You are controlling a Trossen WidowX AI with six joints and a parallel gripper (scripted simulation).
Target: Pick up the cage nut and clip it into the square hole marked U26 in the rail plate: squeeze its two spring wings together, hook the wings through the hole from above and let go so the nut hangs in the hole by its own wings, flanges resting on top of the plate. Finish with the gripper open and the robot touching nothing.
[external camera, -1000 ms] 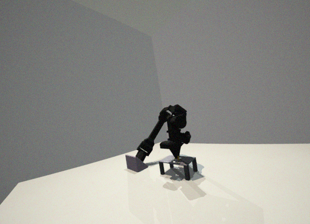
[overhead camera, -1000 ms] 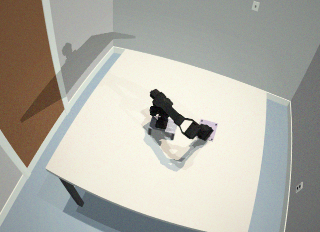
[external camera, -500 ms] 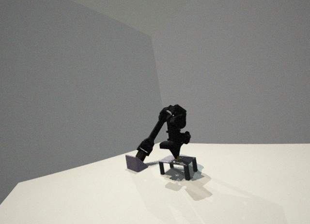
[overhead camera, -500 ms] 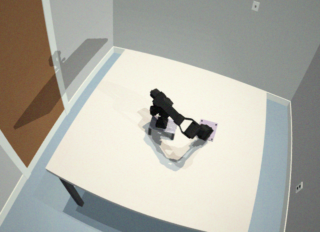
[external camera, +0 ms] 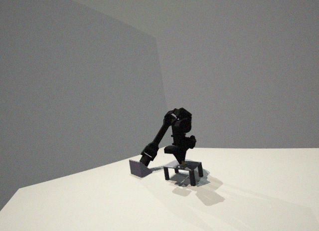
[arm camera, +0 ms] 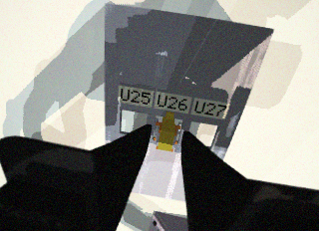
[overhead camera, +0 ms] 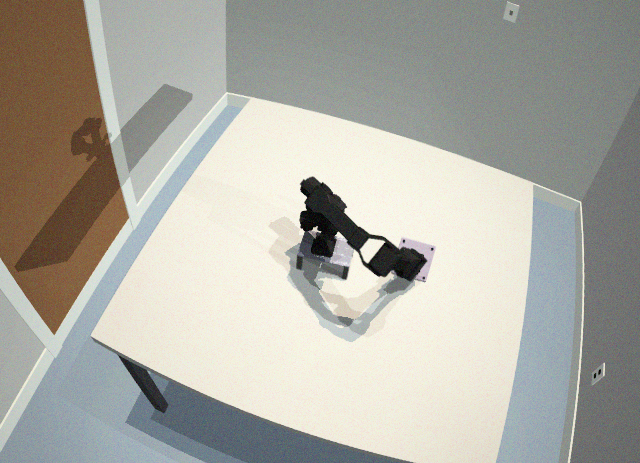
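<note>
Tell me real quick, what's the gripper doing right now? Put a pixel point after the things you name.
Gripper (overhead camera: 323,246) (external camera: 182,163) (arm camera: 166,132): partly open, a gap on each side of the cage nut (arm camera: 168,128).

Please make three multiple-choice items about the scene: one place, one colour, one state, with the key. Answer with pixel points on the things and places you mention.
1. The nut (external camera: 183,162) (arm camera: 168,133) is beside which label?
A) U25
B) U26 (arm camera: 171,102)
C) U27

2. Its main colour?
A) yellow
B) blue
C) white

3. The gripper (overhead camera: 323,252) (external camera: 181,162) (arm camera: 166,132) is:
A) shut on the nut
B) shut, empty
C) open around the nut

Key:
1 B: in the wrist view, it sits directly below U26.
2 A: its body looks dark yellow, with orange bits.
3 C: gaps show between the nut and both fingertips.
</note>
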